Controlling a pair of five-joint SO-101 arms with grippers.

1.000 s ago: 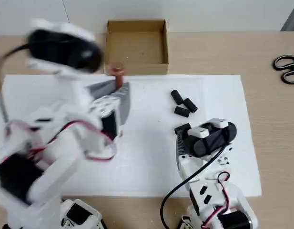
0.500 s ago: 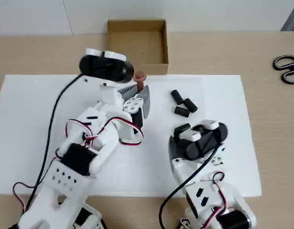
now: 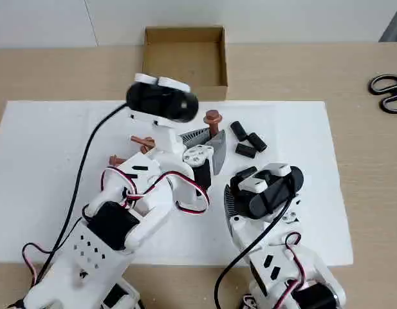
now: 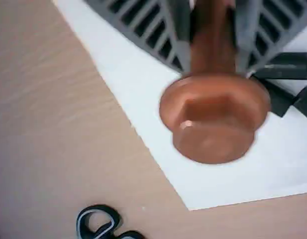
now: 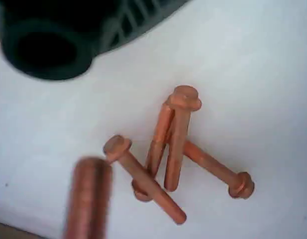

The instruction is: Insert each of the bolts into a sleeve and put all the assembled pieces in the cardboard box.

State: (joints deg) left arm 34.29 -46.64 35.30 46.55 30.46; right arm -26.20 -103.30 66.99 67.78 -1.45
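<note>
While left fingers [image 4: 136, 20] pinch the bolt [image 4: 213, 114] lengthwise, head outward, right fingers [image 5: 131, 22] clamp a sleeve [image 5: 44, 52].

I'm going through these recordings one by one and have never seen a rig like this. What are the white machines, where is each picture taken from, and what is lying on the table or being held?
The white machines are two small robot arms mounted side by side at a table. One picture looks down from a fixed camera above. The other two come from cameras on each arm's wrist, so they sit very close to that arm's tool, the part that grasps things. The left tool is shut on a copper bolt. The right tool is shut on a black sleeve. Three loose sleeves and a small heap of loose bolts lie on the white sheet. An open cardboard box stands just past the sheet's far edge. A pair of scissors lies off on the right arm's side.
</note>
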